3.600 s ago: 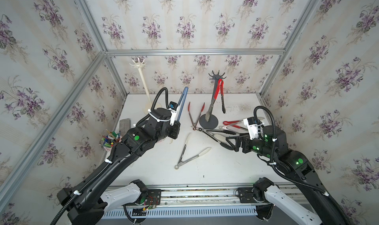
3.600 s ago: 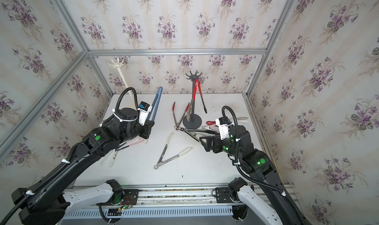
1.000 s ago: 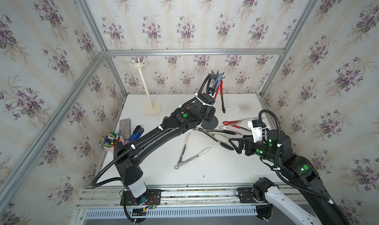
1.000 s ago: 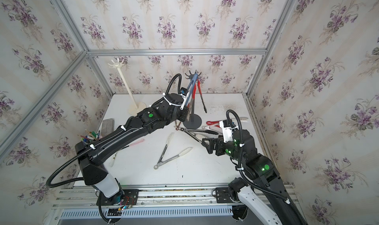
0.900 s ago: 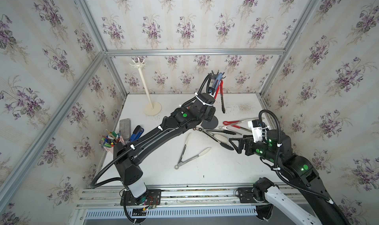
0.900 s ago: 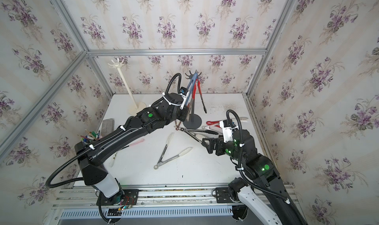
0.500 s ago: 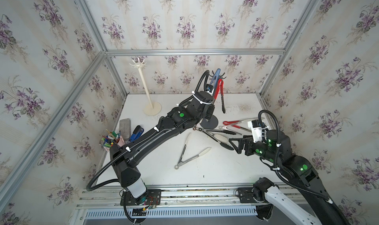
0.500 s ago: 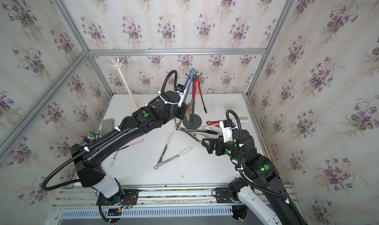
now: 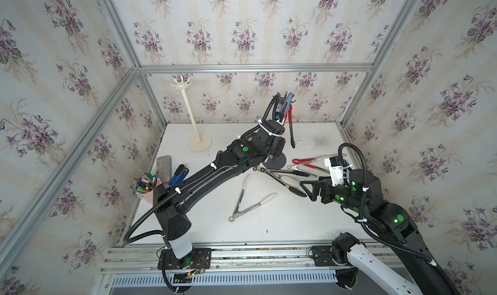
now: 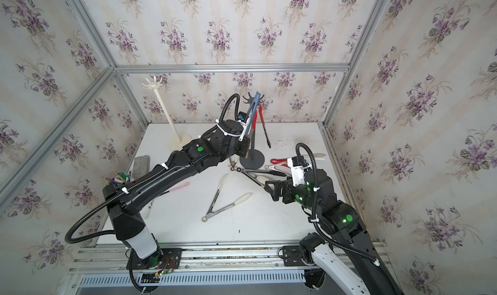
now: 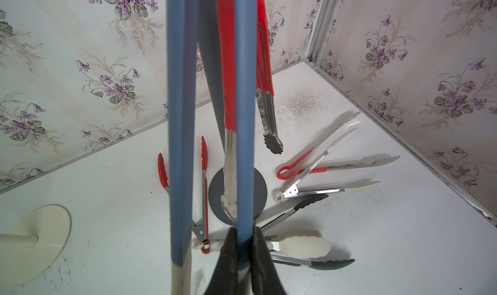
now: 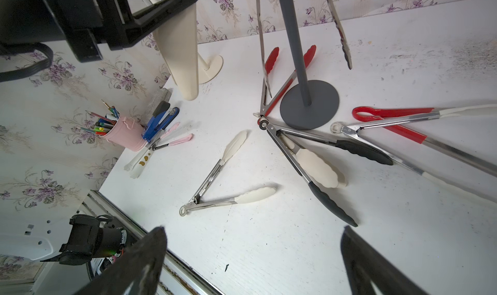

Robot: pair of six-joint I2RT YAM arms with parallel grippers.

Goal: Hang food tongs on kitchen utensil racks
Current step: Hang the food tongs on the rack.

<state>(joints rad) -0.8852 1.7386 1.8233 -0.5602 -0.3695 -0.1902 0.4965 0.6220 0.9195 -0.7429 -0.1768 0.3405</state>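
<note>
Though crowded — pink cup [image 12: 129, 138], pens [image 12: 100, 126] inside.

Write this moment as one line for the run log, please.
left gripper: shut on blue tongs | tongs top at crown of dark grey rack, not released | red tongs hang on same rack | right gripper: open, empty

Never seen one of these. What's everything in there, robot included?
Cream rack: one, cream-white, back left, hooks bare.
Grey rack: one, dark grey, back middle.
Red tongs: one, red-handled, hanging on grey rack.
Blue tongs: one, blue, held up at grey rack's hooks.
Loose tongs: six, mixed tips, lying near grey rack.
Pink and white tongs: seemingly two, beside cup.
Pink cup: one, holding pens, left edge.
Stapler: one, blue, by cup.
Grey block: one, behind stapler.
Table: one, white.
Arms: two, black; left claw shut on blue tongs, right claw open above table.
</note>
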